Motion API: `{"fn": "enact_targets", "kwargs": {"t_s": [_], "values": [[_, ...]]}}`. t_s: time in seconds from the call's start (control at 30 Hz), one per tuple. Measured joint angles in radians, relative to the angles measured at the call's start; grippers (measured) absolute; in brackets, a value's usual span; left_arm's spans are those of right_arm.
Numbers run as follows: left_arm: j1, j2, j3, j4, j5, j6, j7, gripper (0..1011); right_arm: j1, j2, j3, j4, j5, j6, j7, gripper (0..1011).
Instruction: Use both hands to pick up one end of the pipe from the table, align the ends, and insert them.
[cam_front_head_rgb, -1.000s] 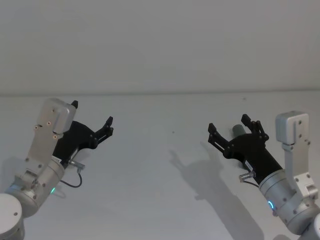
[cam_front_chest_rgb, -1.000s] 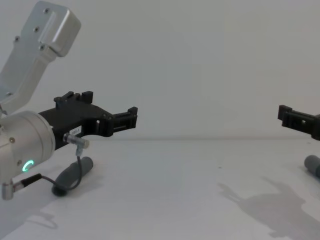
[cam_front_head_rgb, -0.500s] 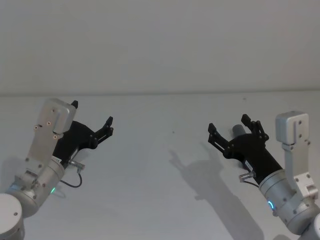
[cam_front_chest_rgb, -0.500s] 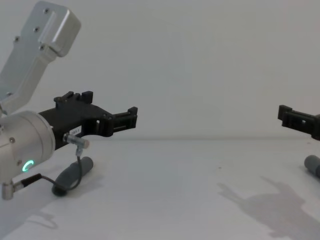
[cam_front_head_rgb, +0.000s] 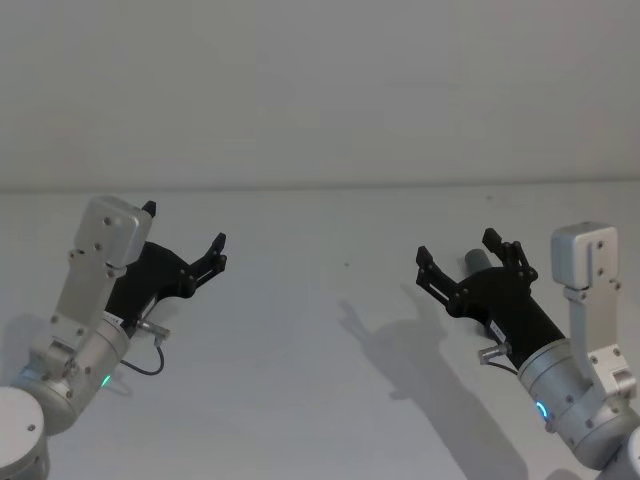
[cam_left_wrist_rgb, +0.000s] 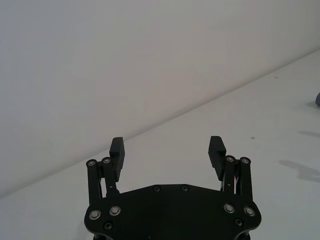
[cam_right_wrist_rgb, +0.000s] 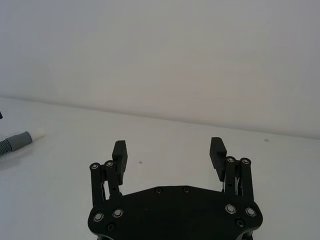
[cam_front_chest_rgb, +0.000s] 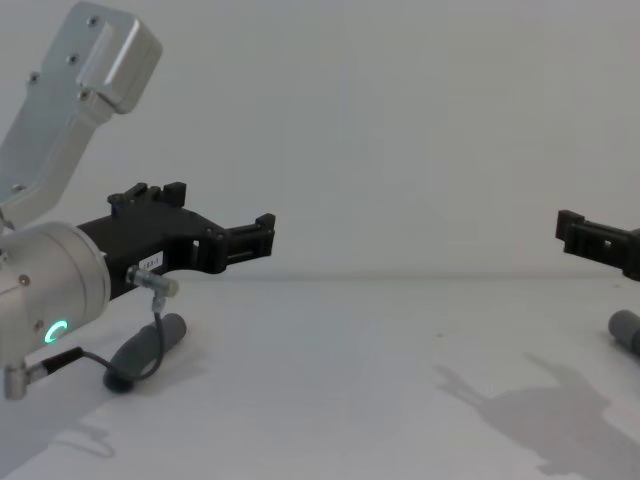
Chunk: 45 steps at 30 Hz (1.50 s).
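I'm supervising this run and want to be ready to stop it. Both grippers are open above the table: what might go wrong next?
1. The left pipe piece lies below the left gripper, beside a dangling cable; descending might snag or roll it.
2. The right pipe piece is partly hidden behind the right gripper; an off-centre grasp could spoil the alignment.

A plain pale grey wall runs across the back, its foot a straight line. A little out from the wall's foot lies a tiny dark speck; farther from the wall spreads a soft, jagged grey shadow.
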Motion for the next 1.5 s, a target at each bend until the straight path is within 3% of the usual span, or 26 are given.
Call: {"fn": "enact_targets", "kwargs": {"t_s": [1.5], "values": [[0.000, 0.000, 0.000, 0.000, 0.000, 0.000, 0.000, 1001, 0.000, 0.000, 0.000, 0.000, 0.000, 0.000, 0.000, 1004]]}}
